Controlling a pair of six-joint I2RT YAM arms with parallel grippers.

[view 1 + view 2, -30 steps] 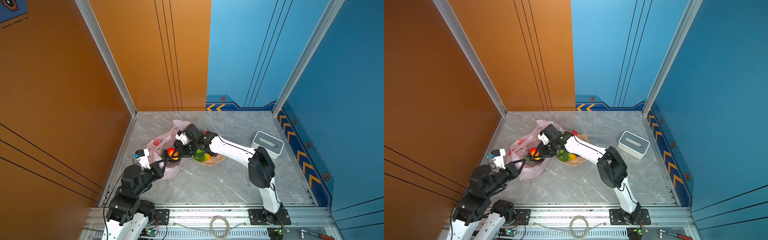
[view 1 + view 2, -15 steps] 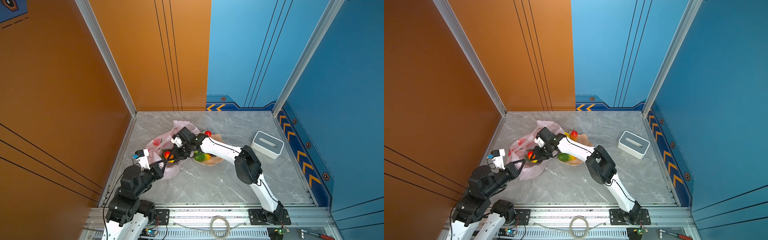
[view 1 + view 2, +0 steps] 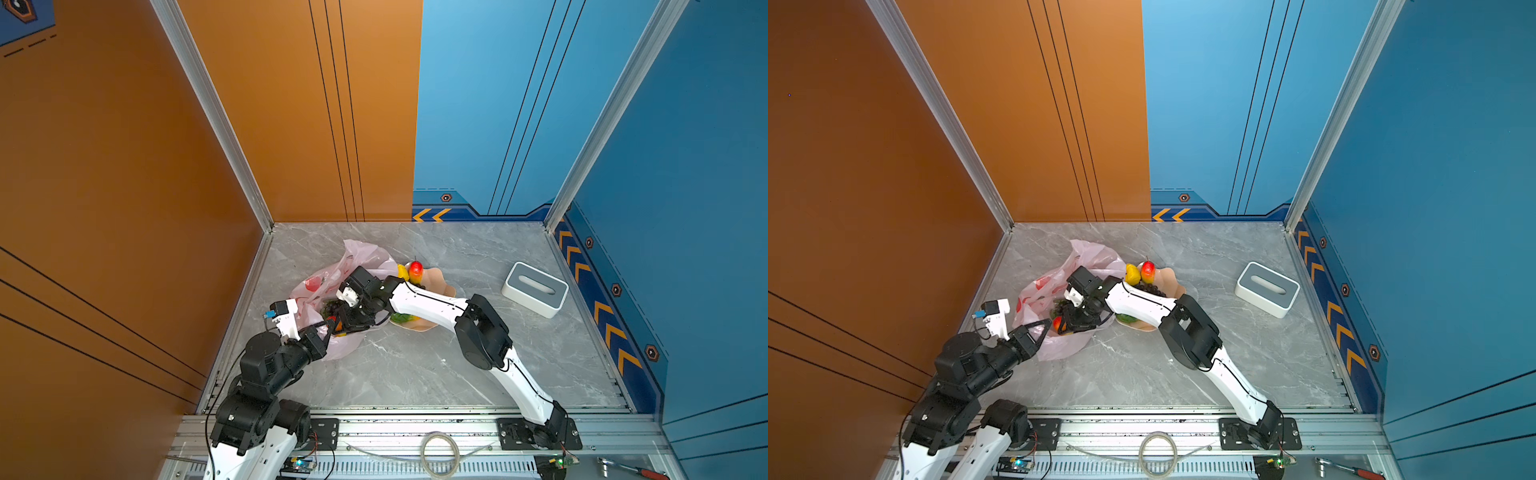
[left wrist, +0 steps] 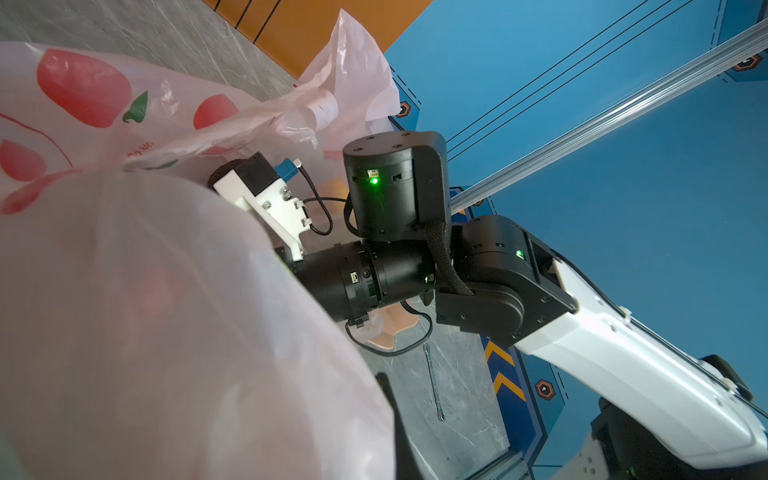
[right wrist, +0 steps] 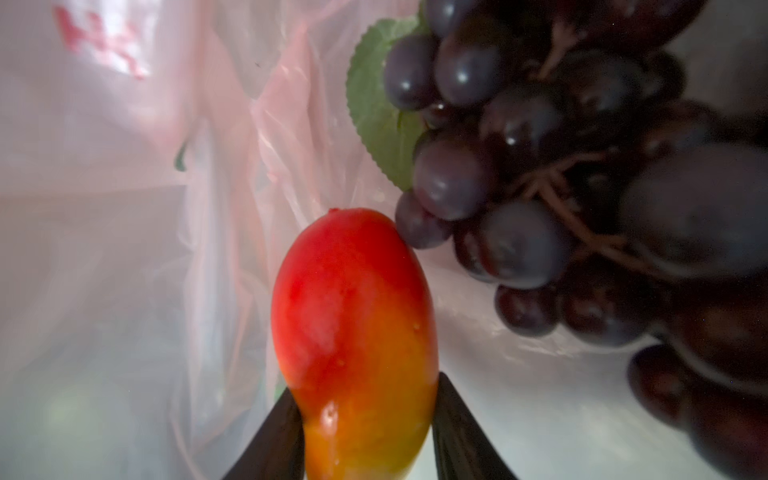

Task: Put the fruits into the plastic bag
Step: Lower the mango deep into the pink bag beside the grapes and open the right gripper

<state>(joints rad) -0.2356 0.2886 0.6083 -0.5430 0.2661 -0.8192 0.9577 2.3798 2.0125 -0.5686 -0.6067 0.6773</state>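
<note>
**A:** Where was the fruit just then?

**B:** The red-yellow fruit (image 5: 353, 316) was inside the plastic bag (image 3: 357, 257). It stood upright between the fingers of the right gripper (image 5: 365, 390), which sat against both its sides, just opening to let it go. Its upper side was close beside the grape bunch (image 5: 519, 174) lying in the bag.

**A:** And the other arm?

**B:** The left gripper (image 3: 1044, 326) was pressed together on the bag's near rim, holding the mouth up.

**A:** What could have gone wrong from there?

**B:** Mostly the film, I'd judge. It was thin and crinkly and hung close around the right wrist. Pulling out could have snagged it and tugged the rim from the left pinch, and the mouth would then have sagged shut. Let go too high, the fruit might have bounced off the grapes toward the opening.

**A:** Anything in the way?

**B:** The right arm (image 3: 424, 301) lay across the peach scalloped bowl (image 3: 440, 278), just beside the bag, and hid part of it. A lemon (image 3: 1133, 272), a second red-yellow fruit (image 3: 1148, 270), a second grape bunch (image 3: 1150, 289) and a green-orange oblong fruit (image 3: 1126, 319) waited there. A careless sweep back could have nudged the bowl. The white box with a slotted grey top (image 3: 535, 289) stood well apart on the marble tabletop (image 3: 415, 365) and was no trouble.
</note>
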